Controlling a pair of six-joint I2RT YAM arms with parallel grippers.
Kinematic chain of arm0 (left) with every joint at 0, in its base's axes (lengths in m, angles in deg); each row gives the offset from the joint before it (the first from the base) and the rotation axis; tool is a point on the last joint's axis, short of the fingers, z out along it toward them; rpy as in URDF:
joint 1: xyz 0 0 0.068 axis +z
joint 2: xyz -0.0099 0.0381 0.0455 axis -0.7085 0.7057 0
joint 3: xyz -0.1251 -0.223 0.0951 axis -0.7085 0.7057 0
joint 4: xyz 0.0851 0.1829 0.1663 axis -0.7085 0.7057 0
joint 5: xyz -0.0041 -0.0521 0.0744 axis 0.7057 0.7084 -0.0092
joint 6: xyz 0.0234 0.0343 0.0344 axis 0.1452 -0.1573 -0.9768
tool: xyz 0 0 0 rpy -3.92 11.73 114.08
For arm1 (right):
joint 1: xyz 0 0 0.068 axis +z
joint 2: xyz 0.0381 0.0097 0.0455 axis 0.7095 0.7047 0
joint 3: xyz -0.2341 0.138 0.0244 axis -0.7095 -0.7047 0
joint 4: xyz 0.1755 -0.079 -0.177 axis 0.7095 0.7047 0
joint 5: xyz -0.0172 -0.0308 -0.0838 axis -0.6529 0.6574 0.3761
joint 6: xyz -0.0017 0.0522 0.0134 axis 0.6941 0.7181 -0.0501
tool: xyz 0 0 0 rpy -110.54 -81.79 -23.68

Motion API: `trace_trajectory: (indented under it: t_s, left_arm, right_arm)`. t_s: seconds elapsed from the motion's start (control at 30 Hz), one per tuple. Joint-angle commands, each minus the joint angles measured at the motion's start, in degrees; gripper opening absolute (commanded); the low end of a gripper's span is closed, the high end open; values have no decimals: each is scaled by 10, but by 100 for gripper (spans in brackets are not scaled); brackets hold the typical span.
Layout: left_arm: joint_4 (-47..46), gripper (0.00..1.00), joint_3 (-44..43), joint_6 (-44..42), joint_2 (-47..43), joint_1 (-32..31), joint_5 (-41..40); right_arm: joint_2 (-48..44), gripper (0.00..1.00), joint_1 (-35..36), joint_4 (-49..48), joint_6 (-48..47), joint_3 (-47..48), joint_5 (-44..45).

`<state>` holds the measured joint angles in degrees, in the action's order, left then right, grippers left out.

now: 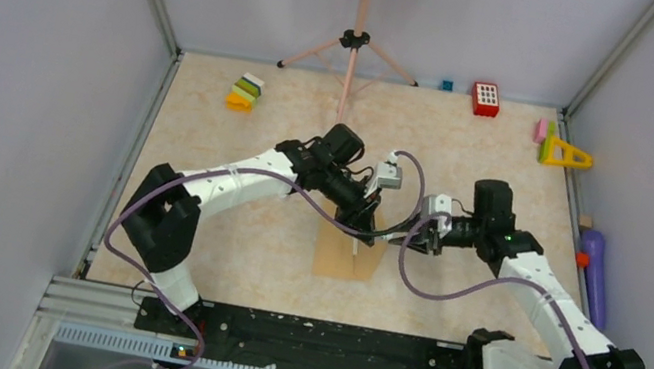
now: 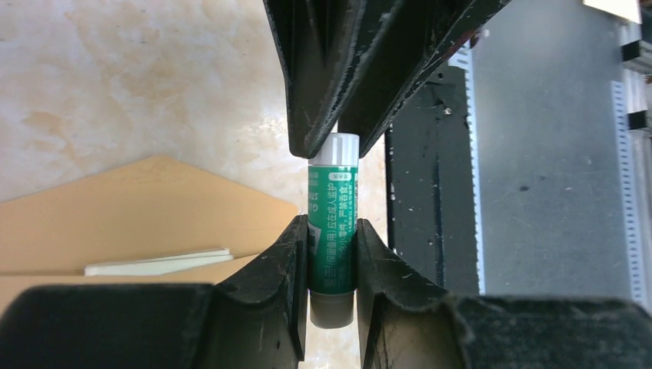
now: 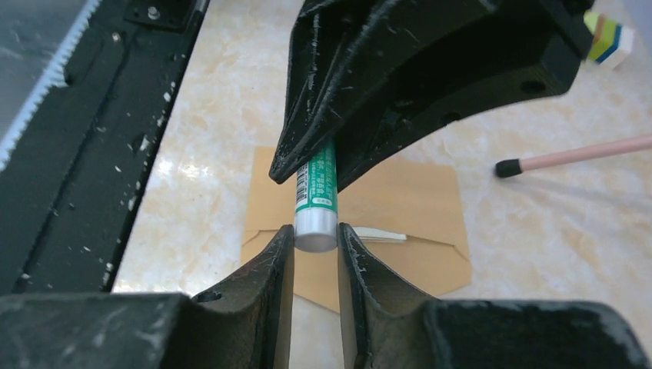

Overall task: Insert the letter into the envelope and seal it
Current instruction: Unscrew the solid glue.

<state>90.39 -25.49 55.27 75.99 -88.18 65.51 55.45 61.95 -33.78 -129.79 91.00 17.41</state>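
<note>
The brown envelope (image 1: 346,254) lies flat on the table below both grippers, its triangular flap open (image 2: 138,207) (image 3: 415,200). The pale letter (image 2: 154,263) (image 3: 380,234) sits inside it, with only a thin edge showing at the mouth. My left gripper (image 2: 332,223) (image 1: 365,222) is shut on the green body of a glue stick (image 2: 333,207) held above the envelope. My right gripper (image 3: 316,231) (image 1: 395,235) faces it, its fingertips closed on the stick's pale cap (image 3: 316,227).
A pink tripod (image 1: 355,42) stands at the back, one leg tip (image 3: 507,167) near the envelope. Toy blocks (image 1: 245,92), a red block (image 1: 485,99), a yellow triangle (image 1: 567,154) and a purple object (image 1: 595,272) lie around the edges. The black base rail (image 1: 306,338) runs along the near edge.
</note>
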Motion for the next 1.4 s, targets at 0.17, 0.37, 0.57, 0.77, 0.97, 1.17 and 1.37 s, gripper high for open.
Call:
trace_trajectory:
  t_s: [0.17, 0.37, 0.57, 0.77, 0.97, 1.17, 1.37]
  left_arm:
    - [-15, 0, -19, -40, -63, 2, -113]
    - [-7, 0, -19, -55, -77, 2, -126]
    - [-6, 0, -17, -58, -80, 2, -131]
    - [-4, 0, -17, -54, -79, 6, -105]
    - [-10, 0, -8, -40, -66, 17, -56]
    - [-13, 0, -8, -36, -57, 17, -62]
    - [-12, 0, -11, -36, -56, 18, -76]
  right_arm:
    - [110, 25, -7, -51, 320, 93, -112]
    - [179, 29, -19, -40, 466, 146, -105]
    - [252, 34, -19, 104, 469, 215, -109]
    - [272, 46, -45, 453, 0, 308, -146]
    - [251, 54, -76, 633, -352, 312, -123]
    - [167, 60, -75, 214, 83, 231, 17]
    - [49, 99, -68, 46, 151, 166, 160]
